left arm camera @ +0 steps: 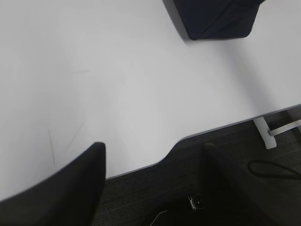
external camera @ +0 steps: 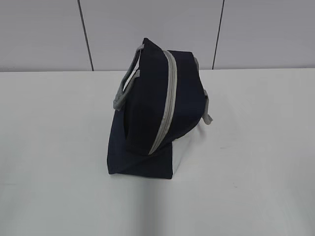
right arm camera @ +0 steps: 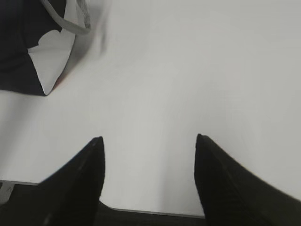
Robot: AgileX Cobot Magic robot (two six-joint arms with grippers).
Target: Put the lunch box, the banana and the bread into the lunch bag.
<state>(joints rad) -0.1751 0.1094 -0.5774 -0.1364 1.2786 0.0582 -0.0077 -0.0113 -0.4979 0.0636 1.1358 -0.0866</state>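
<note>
You have the lunch bag standing mid-table toward the far edge, its zipper apparently closed. No lunch box, banana or bread shows on the table; presumably packed. Left gripper and right gripper hang spread, empty, at the near edge.

The dark navy cloth lunch bag looks matt and softly woven, with a grey fabric zipper strip and smooth white side panel. The white tabletop is smooth, faintly scuffed.
</note>
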